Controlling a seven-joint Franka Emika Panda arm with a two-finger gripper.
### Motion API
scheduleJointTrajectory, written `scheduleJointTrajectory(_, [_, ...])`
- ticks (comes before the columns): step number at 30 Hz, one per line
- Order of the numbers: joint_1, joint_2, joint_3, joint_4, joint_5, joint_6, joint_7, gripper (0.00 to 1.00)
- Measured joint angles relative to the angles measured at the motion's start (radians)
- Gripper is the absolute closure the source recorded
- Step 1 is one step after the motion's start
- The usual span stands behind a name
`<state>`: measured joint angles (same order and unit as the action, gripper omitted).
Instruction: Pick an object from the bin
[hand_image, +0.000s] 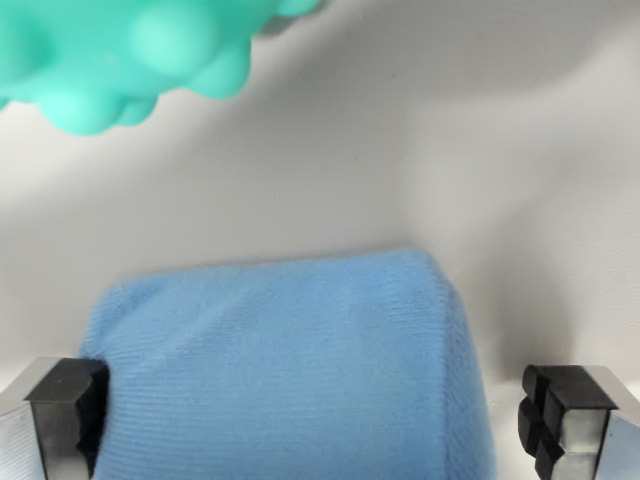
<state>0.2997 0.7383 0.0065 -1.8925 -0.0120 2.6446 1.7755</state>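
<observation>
My claw (318, 415) sits spread wide around the blue knit roll (285, 370), but closing could just bunch soft fabric and slip.

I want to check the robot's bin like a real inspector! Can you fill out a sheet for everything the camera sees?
Surface: white bin floor and wall, bare, shadowed.
Job's things: blue knitted cloth, soft and folded or rolled, lying between the fingers; teal bumpy toy at the wrist view's top left, partly cut off.
Clutter: nothing seen.
Grippers: end effector open, left pad against the cloth's edge, right pad apart from it.
Cables: nothing seen.
Surroundings: nothing seen beyond the bin.
</observation>
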Motion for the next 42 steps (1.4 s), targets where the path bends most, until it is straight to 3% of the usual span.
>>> scheduleJointTrajectory(31, [0.000,-0.002,0.000,0.001,0.000,-0.001,0.000,1.00])
scheduleJointTrajectory(42, [0.000,-0.045,0.000,-0.016,0.000,-0.026,0.000,1.00])
